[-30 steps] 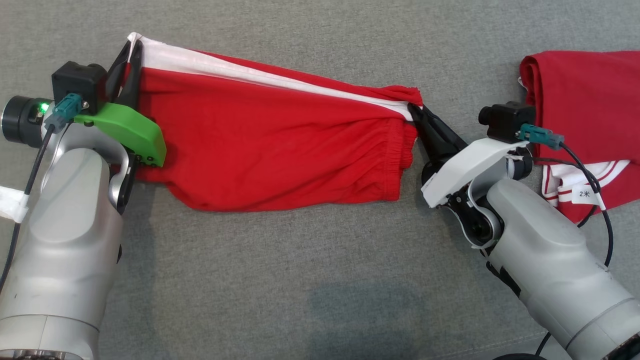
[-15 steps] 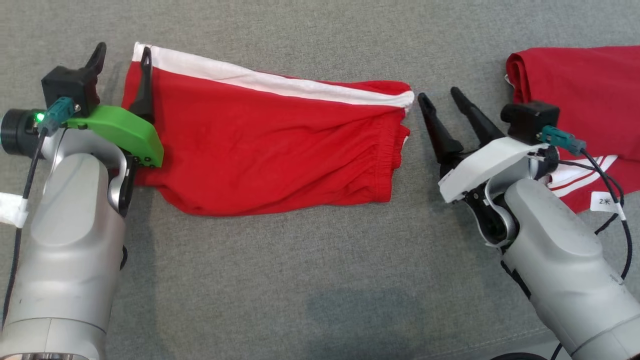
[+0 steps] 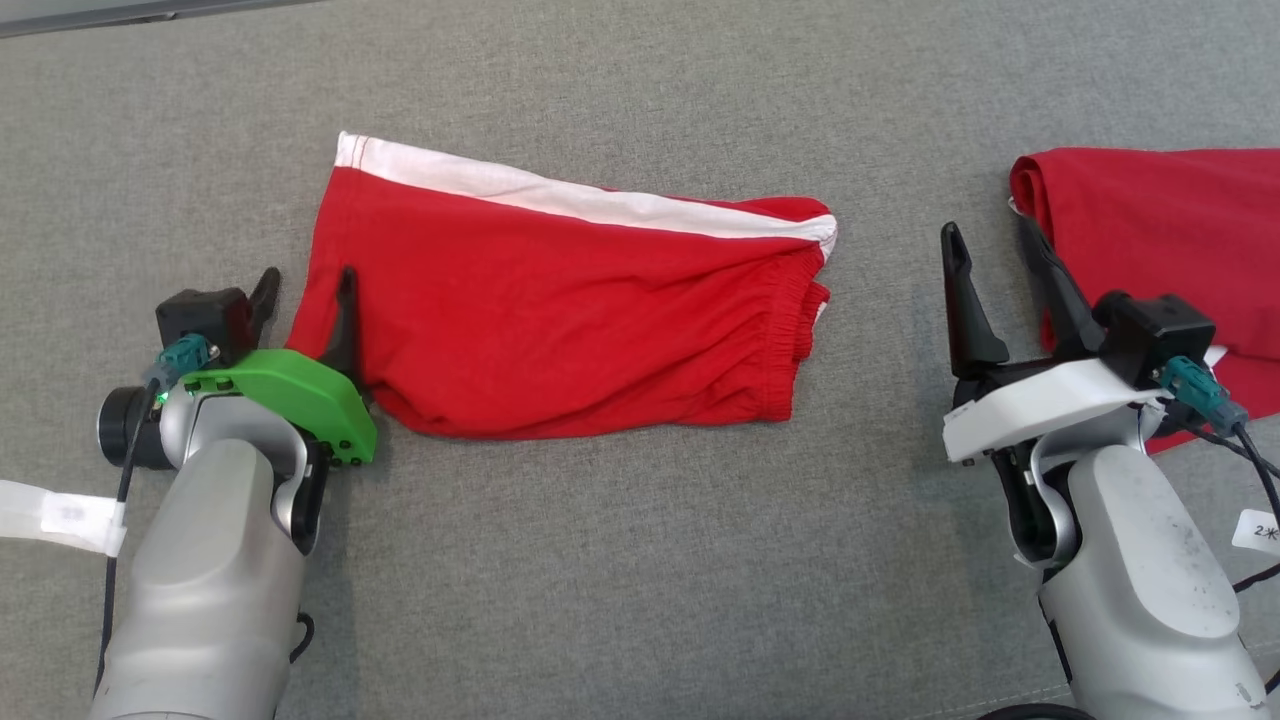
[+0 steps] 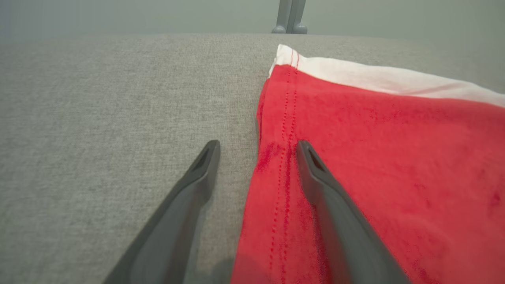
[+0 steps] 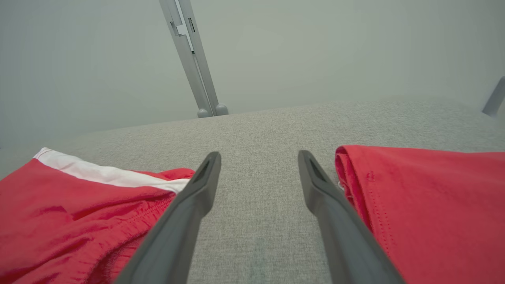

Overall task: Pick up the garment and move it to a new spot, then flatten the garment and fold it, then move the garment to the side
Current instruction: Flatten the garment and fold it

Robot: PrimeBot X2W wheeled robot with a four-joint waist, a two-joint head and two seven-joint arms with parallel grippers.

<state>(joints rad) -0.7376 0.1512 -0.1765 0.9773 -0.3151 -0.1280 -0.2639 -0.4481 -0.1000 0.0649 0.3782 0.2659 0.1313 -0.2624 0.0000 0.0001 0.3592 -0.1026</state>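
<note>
The garment (image 3: 570, 310) is a pair of red shorts with a white side stripe, lying folded and flat on the grey cloth surface (image 3: 640, 560). My left gripper (image 3: 308, 275) is open at its left hem, low over the surface. In the left wrist view the left gripper (image 4: 256, 144) straddles that stitched hem, one finger over the garment (image 4: 375, 157) and the other over bare grey cloth. My right gripper (image 3: 990, 230) is open with nothing between its fingers, well to the right of the waistband. The right wrist view has the right gripper (image 5: 258, 156) over bare surface with the garment (image 5: 79, 205) at its left.
A second red garment (image 3: 1150, 220) lies at the right edge, close beside my right gripper's outer finger; it appears again as red cloth (image 5: 434, 205). A grey metal post (image 5: 193, 59) stands beyond the far edge. A white cable tag (image 3: 1260, 530) hangs by my right arm.
Both grippers have opened and let go of the garment's far corners, then drawn back toward me. The garment has dropped flat. The head view has shifted too.
</note>
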